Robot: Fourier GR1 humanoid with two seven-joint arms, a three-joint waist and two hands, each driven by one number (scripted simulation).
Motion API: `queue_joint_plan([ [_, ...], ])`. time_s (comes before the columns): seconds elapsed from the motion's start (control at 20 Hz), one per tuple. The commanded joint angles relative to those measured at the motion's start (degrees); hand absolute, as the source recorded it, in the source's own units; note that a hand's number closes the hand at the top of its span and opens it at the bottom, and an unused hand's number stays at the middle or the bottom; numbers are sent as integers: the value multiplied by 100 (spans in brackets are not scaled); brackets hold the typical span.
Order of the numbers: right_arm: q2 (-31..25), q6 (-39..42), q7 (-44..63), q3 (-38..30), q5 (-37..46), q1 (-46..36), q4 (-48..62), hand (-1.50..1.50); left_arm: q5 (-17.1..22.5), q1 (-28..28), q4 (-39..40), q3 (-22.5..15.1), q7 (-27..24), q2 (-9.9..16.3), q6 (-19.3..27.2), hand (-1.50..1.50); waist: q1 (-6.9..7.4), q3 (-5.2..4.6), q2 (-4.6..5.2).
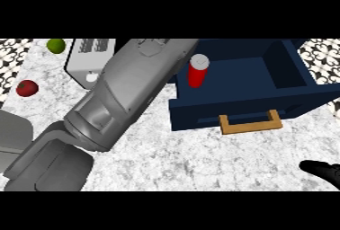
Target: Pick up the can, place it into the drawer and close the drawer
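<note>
1. The right hand (323, 170) shows at the near right edge of the table (199, 157); whether its dark fingers are curled or straight cannot be told.
2. The left hand is hidden; only its grey forearm (126, 94) crosses from near left toward the drawer (292, 96).
3. No writing can be read anywhere.
4. The can (198, 72) is red with a pale lid, standing upright inside the open navy drawer, at its left side.
5. The drawer carries a tan handle (250, 123) on its near front.
6. The table is mottled white stone; a red apple (26, 88), a green lime (55, 45) and a white appliance (90, 58) lie at far left.
</note>
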Motion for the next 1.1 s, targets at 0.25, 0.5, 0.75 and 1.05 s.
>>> queue_joint_plan([
  [0.25, -462, 187, -832, 602, 1365, -329, 618, -150, 478, -127, 23, 232, -293, -1, -61, -150, 163, -3, 12],
  [0.5, -680, -18, -1028, 1211, 2577, -827, 1244, -150, 667, -256, 43, 217, -269, -1, 64, -150, 218, -4, 17],
  [0.75, -506, -401, -1293, 1995, 3643, -1035, 1925, -150, 570, -273, 330, 204, -428, -1, -20, -150, 342, -6, 4],
  [1.05, -653, -767, -1816, 2049, 4335, -1628, 3624, -150, 483, -76, 174, 78, -500, -1, -41, -150, 519, -9, -63],
])
